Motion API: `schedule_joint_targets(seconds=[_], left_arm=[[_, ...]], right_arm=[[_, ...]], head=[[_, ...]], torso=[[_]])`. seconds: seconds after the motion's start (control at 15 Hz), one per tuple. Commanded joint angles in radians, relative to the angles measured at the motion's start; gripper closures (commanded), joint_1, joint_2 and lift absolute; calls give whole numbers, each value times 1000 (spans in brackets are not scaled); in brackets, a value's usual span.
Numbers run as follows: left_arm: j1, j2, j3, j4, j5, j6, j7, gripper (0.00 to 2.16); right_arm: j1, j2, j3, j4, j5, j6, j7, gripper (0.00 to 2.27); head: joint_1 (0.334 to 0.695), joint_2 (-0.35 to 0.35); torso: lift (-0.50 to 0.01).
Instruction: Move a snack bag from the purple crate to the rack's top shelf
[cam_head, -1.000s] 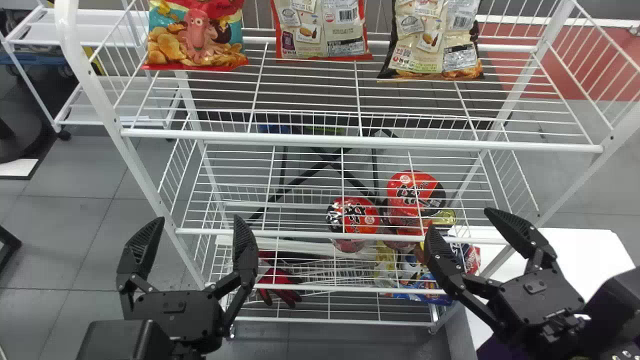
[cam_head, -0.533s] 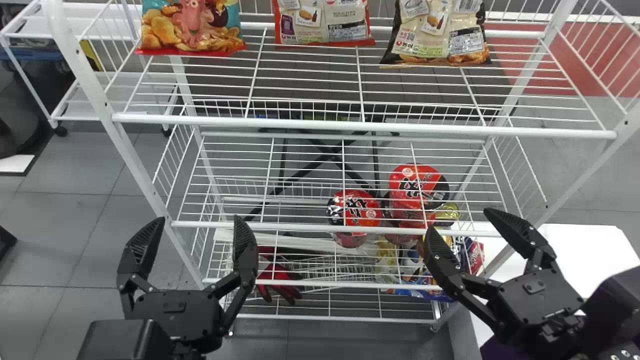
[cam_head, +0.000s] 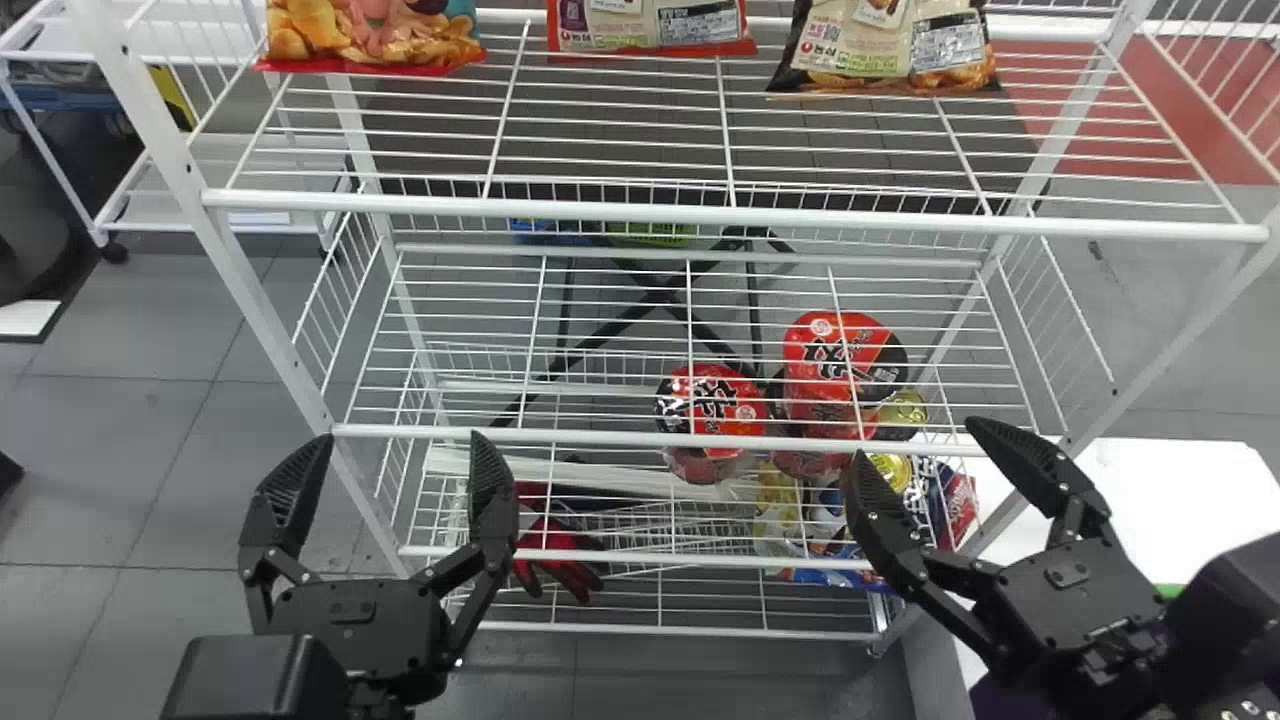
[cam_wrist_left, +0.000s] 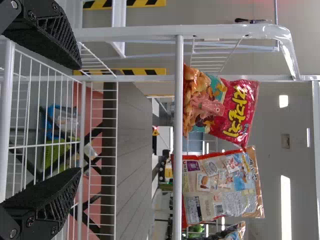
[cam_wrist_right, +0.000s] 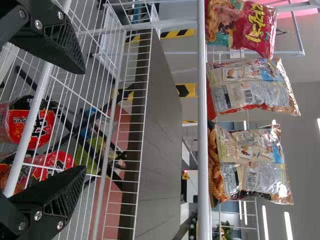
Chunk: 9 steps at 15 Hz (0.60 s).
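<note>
In the head view my left gripper (cam_head: 395, 448) is open in front of the rack's left post, and my right gripper (cam_head: 920, 443) is open before its right side. Three snack bags stand on the top shelf (cam_head: 620, 207): a red and teal one (cam_head: 375, 35), a red-edged one (cam_head: 650, 28) and a black-edged one (cam_head: 890, 45). A purple piece, perhaps the crate (cam_head: 995, 698), is mostly hidden under the right arm. The left gripper (cam_wrist_left: 77, 119) has nothing between its fingers in the left wrist view; the right gripper (cam_wrist_right: 83, 120) is likewise empty in its wrist view.
Red noodle packs (cam_head: 710, 410) lie on a lower level, with a red glove (cam_head: 560, 560) and colourful packets (cam_head: 825, 525) further down. A white table (cam_head: 1180, 490) stands right of the rack, and a white cart (cam_head: 200, 180) is behind at the left.
In the head view the rack and its bags have shifted upward, the upper shelf looking slightly wider. Both grippers hold their places in that view, still open. A green edge has appeared beside the right arm.
</note>
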Motion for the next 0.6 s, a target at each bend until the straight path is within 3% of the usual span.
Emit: schedule_joint_targets(seconds=[0.0,0.53], left_arm=[[0,0,-3,-2,0,0,0,87],[-5,0,-8,-7,-2,21,0,90]], right_arm=[[0,-1,-1,0,-2,-8,0,151],[2,-8,-1,-1,-3,-8,0,151]], head=[[695,-24],[695,-30]], torso=[[-278],[-311]])
